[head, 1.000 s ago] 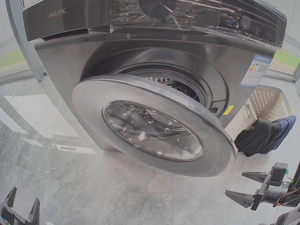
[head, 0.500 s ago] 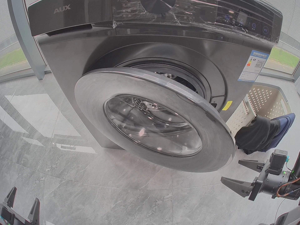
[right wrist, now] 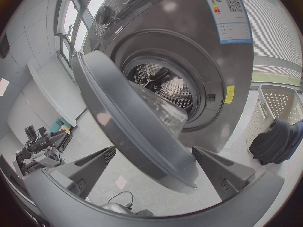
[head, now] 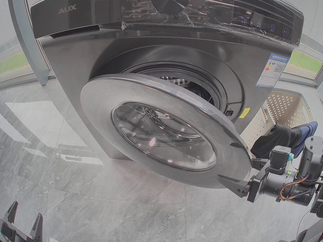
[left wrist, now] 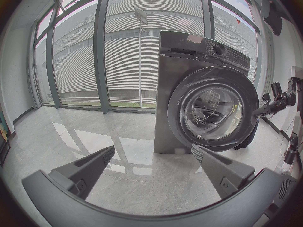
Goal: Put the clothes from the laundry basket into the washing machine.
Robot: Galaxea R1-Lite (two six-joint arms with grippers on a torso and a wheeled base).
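- The washing machine [head: 151, 51] stands on the grey floor [head: 101, 202]. Its round door [head: 161, 131] is swung partway out, so the drum [right wrist: 164, 85] shows behind it.
- The laundry basket [head: 289, 108] sits on the floor just beside the machine's right side.
- Dark clothes [head: 274, 140] hang over the basket's near rim, with a blue garment [head: 308, 130] touching them.
- The right gripper [right wrist: 151, 153] has its fingers spread apart, straddling the door's free edge. I can't tell whether either finger touches it.
- The left gripper [left wrist: 152, 152] hangs high over the floor, well apart from the machine, its fingers also spread wide.
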